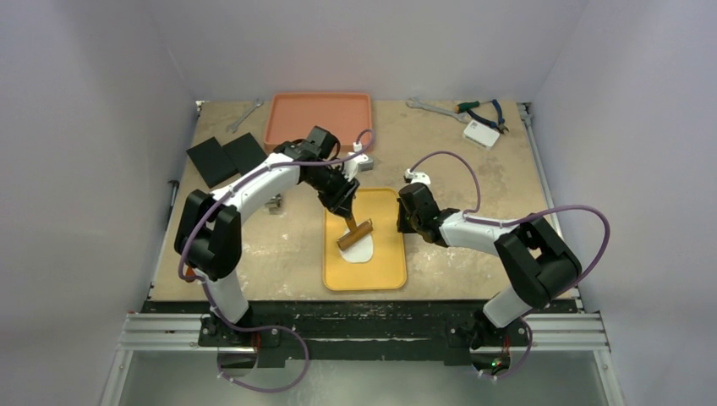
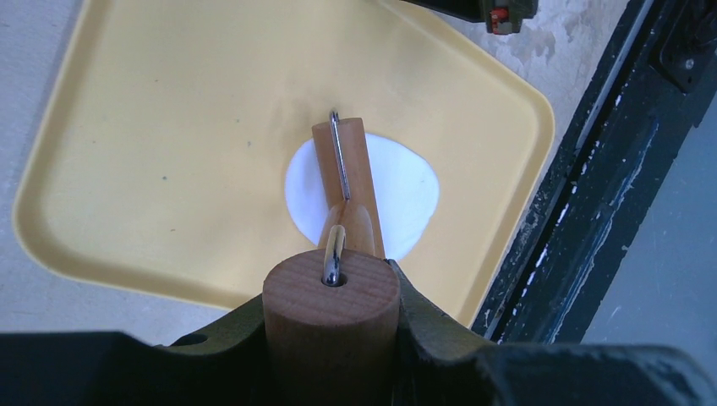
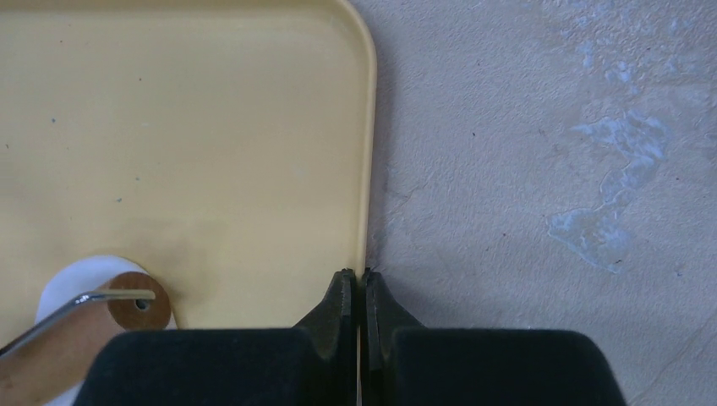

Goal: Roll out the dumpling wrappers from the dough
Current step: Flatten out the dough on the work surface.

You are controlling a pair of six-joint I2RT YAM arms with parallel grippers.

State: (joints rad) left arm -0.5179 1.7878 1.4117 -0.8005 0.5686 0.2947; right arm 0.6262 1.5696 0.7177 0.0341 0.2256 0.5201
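L side, back: black blocks (image 1: 224, 158), wrench (image 1: 245, 114), orange tray (image 1: 319, 118). L gripper (image 2: 331, 338) grasps wooden roller (image 2: 351, 169) by its handle. Roller rests on dumpling wrapper (image 2: 406, 194), hiding its middle, in yellow tray (image 2: 169, 127). R gripper (image 3: 356, 304) clenched on tray's R rim. Far R: pliers (image 1: 482, 110), white box (image 1: 480, 133), any label too small to read.

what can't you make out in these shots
- Dough middle: left wrist view, covered by the roller; thickness unclear.
- Metal item by the left arm: top view, too small and partly hidden by the arm.
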